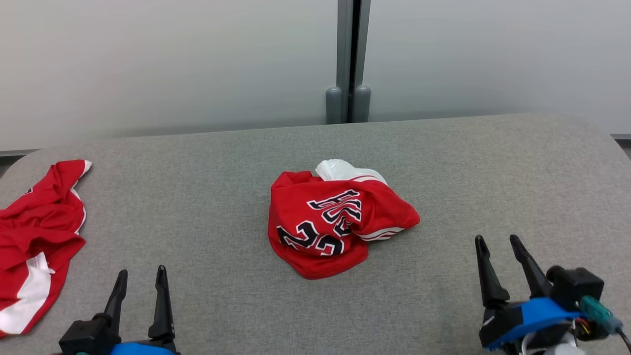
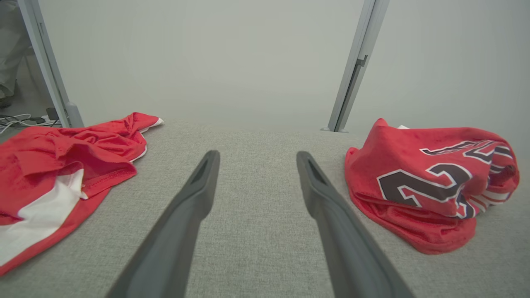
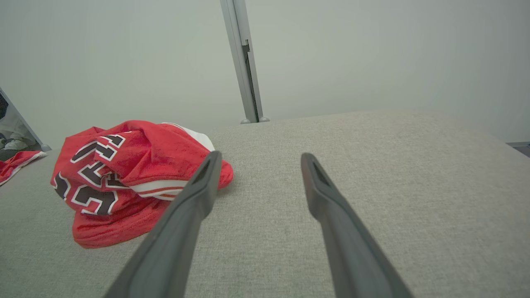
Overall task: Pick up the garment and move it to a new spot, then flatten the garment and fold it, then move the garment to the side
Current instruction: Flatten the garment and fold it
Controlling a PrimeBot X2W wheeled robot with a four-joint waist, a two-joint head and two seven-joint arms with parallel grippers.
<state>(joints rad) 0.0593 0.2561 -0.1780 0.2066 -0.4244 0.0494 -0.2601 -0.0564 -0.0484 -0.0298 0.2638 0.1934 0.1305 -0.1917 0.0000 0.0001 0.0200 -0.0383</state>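
A crumpled red garment (image 1: 335, 224) with black and white numbers lies bunched in the middle of the grey table (image 1: 443, 162). It appears at the right of the left wrist view (image 2: 430, 182) and at the left of the right wrist view (image 3: 128, 178). My left gripper (image 1: 140, 276) stands open at the lower left, well short of the garment, with nothing between its fingers (image 2: 198, 194). My right gripper (image 1: 498, 244) is open at the lower right, off to the garment's right side, and holds nothing; its fingers (image 3: 319, 194) point over bare table.
A second red and white garment (image 1: 37, 241) lies spread at the table's left edge, also seen in the left wrist view (image 2: 62, 169). A grey post (image 1: 348, 59) divides the pale wall behind the table. Bare grey cloth surrounds the middle garment.
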